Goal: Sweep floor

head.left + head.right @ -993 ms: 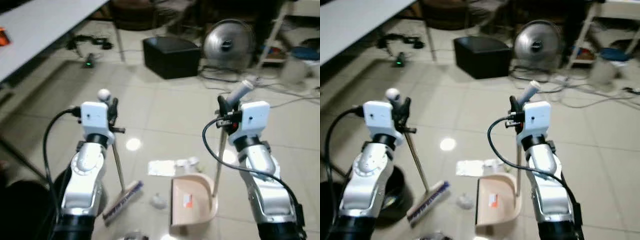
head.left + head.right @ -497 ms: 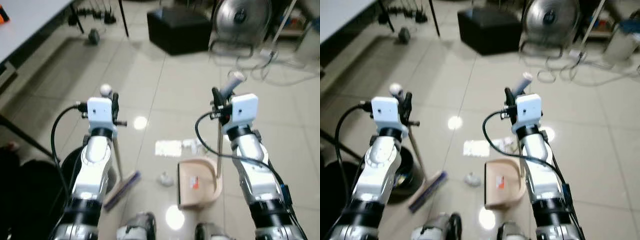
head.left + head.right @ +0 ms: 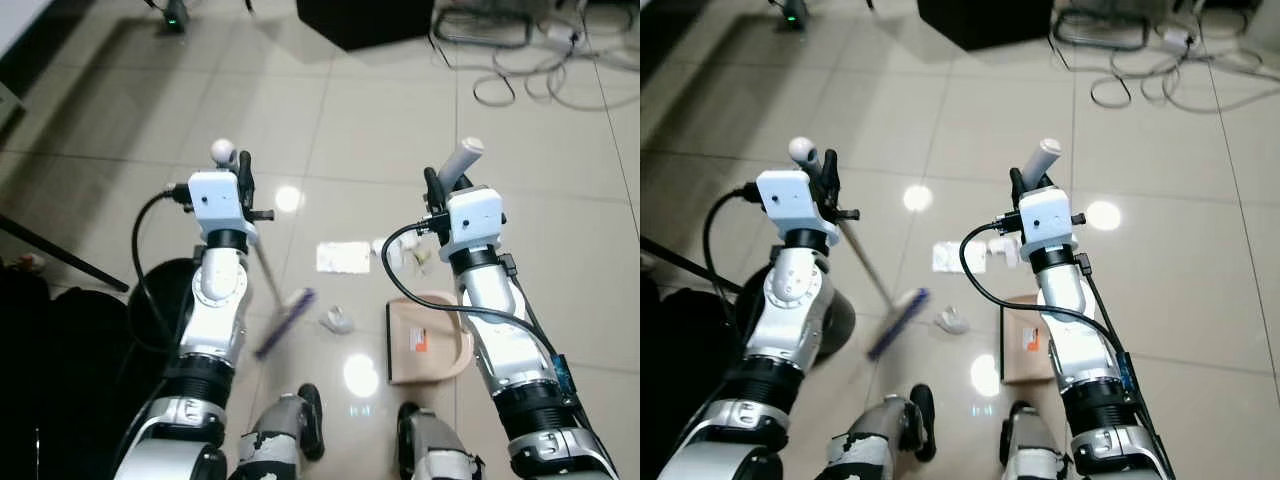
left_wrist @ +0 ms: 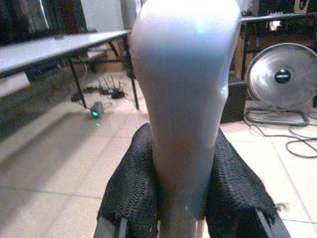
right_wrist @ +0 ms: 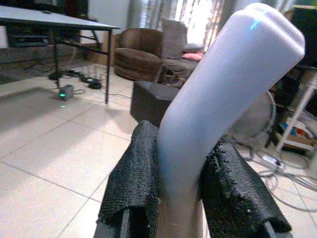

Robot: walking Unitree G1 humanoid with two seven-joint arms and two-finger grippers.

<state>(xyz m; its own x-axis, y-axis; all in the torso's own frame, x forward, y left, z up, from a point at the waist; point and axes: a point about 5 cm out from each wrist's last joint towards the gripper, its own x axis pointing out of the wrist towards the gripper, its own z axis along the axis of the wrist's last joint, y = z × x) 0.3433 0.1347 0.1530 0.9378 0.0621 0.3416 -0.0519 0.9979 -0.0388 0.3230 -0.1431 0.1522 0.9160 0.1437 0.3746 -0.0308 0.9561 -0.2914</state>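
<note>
Left eye view, left gripper (image 3: 243, 175): fingers clamped on the thin metal broom handle with a white rounded knob (image 3: 224, 152); the shaft slants down to the purple-bristled broom head (image 3: 285, 323) on the glossy beige tiled floor (image 3: 380, 130).
Left eye view, right gripper (image 3: 437, 192): closed around the grey angled grip of the dustpan handle (image 3: 460, 160); the beige plastic dustpan (image 3: 425, 340) sits flat on the tiles below that arm.
Left eye view, litter: flat white paper sheet (image 3: 343, 257) ahead of the dustpan; small crumpled white scrap (image 3: 335, 321) between broom head and dustpan, apart from both; crumpled white wads (image 3: 404, 255) just beyond the dustpan mouth.
Right eye view: same layout; tangled grey cables (image 3: 1160, 70) on the floor far ahead, black box (image 3: 985, 20) at the top edge; robot's feet (image 3: 910, 420) at the bottom.
Left wrist view: two black mesh-textured finger pads (image 4: 132, 186) pressed against either side of the smooth pale handle; behind, a round silver floor fan (image 4: 281, 79) and a grey table (image 4: 59, 47) on black legs.
Right wrist view: rough black pads (image 5: 136, 171) squeezing the bent glossy grip; behind, a brown armchair (image 5: 138, 62) and a dark cube.
</note>
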